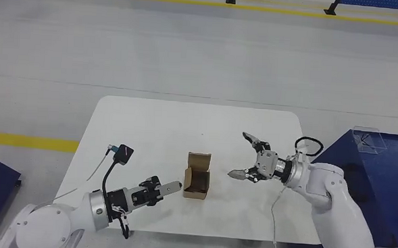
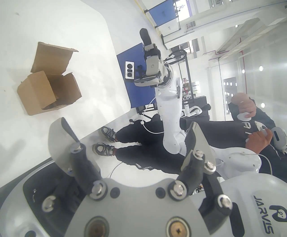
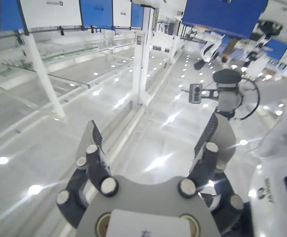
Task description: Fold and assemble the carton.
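The carton (image 1: 197,176) stands on the white table (image 1: 158,122), around the middle of its width and closer to the near edge than to the far one. It is brown cardboard, and its open mouth faces up. One long flap stands upright on the side toward the far edge, so the carton's longer line runs from the near edge to the far edge.

The left gripper (image 1: 165,188) is held well above the table just beside the carton, on the side toward the left edge. Its fingers are spread wide and grasp nothing. The right gripper (image 1: 241,154) is near the carton's other side but apart from it. Its fingers are also spread wide and empty, pointing toward the carton.

A blue box (image 1: 365,173) stands on the floor beside the table's right edge, behind the right arm.
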Available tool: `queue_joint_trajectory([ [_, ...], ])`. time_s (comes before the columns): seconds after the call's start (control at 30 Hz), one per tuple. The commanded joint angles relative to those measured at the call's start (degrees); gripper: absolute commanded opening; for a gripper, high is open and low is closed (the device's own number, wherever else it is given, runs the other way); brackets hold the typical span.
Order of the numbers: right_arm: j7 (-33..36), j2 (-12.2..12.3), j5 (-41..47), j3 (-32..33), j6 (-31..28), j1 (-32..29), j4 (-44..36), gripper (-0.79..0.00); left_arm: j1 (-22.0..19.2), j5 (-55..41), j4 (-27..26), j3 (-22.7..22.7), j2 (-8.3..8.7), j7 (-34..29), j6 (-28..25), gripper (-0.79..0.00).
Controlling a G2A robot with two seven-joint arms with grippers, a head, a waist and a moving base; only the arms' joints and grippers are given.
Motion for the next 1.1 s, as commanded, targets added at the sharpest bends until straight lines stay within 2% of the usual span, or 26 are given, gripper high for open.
queue_joint_trajectory([
  [0.0, 16.0, 0.6, -19.9, -1.7, -2.4, 1.3, 1.4, 0.000, 0.0, 0.0, 0.0, 0.0, 0.00, 0.0, 0.0, 0.000],
  [0.07, 31.3, 1.4, -35.6, -4.7, -9.9, 2.6, 5.0, 0.000, 0.0, 0.0, 0.0, 0.0, 0.00, 0.0, 0.0, 0.000],
  [0.13, 44.7, 2.1, -45.4, -6.9, -16.6, 5.0, 11.5, 0.000, 0.0, 0.0, 0.0, 0.0, 0.00, 0.0, 0.0, 0.000],
  [0.17, 46.5, 2.2, -46.5, -7.2, -17.5, 5.5, 12.5, 0.000, 0.0, 0.0, 0.0, 0.0, 0.00, 0.0, 0.0, 0.000],
  [0.73, 46.5, 2.2, -46.5, -7.2, -17.5, 5.5, 12.5, 0.000, 0.0, 0.0, 0.0, 0.0, 0.00, 0.0, 0.0, 0.000],
  [0.8, 46.0, 2.2, -47.2, -7.2, -17.9, 5.5, 12.2, 0.000, -0.3, 2.2, 1.3, 0.6, 0.13, -0.7, 1.5, 0.000],
  [0.9, 38.6, 3.1, -58.8, -7.8, -17.8, 5.6, 6.4, 0.000, -5.5, 10.4, 4.8, 4.8, 0.16, 0.1, 9.3, 0.000],
  [1.0, 36.6, 4.3, -72.1, -9.4, -15.9, 5.3, 1.0, 0.000, -11.2, 17.9, 9.5, 10.9, -0.21, 1.3, 15.6, 0.000],
  [1.07, 35.8, 4.9, -78.0, -9.9, -15.7, 5.0, -0.7, 0.000, -15.4, 23.2, 13.1, 16.2, -0.67, 1.0, 19.6, 0.000],
])
